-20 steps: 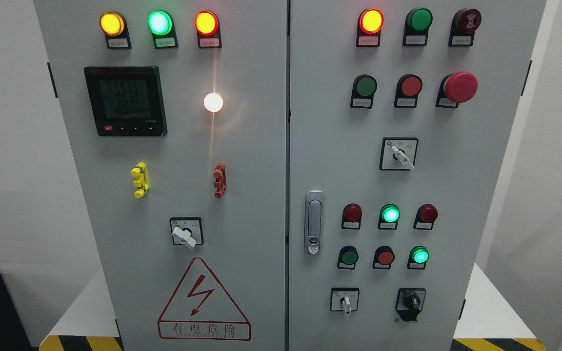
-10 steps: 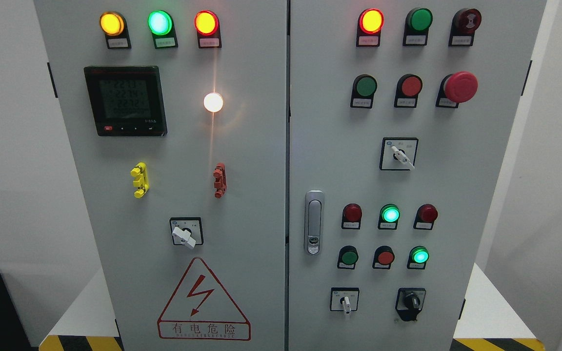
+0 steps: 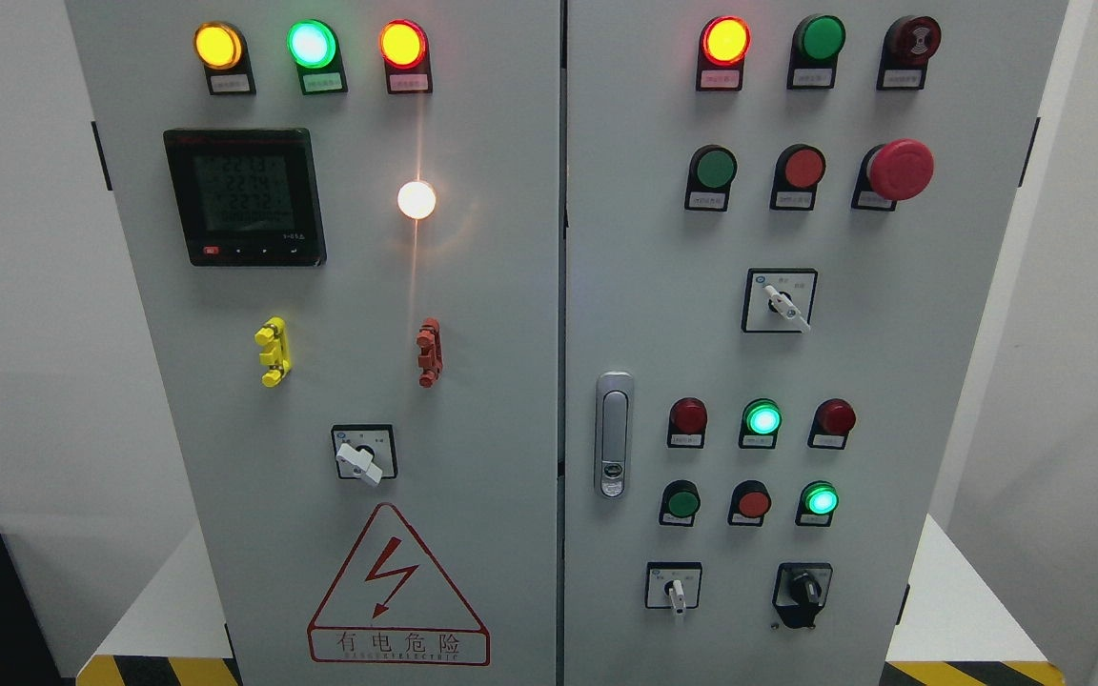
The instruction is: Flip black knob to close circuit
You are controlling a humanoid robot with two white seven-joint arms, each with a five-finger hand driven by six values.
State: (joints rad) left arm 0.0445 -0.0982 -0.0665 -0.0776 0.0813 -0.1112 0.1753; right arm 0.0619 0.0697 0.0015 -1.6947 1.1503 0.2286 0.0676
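Nothing moved since before: black knob (image 3: 804, 589), round, low on grey metal cabinet (image 3: 892, 381) beside white switch (image 3: 675, 593); no hand visible, state unknowable.

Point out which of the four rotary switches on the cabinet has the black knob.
The black knob sits at the right door's bottom right corner, beside a white-handled switch. The other three have white handles.

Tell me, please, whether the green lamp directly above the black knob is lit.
On: the green lamp glows bright above the black knob.
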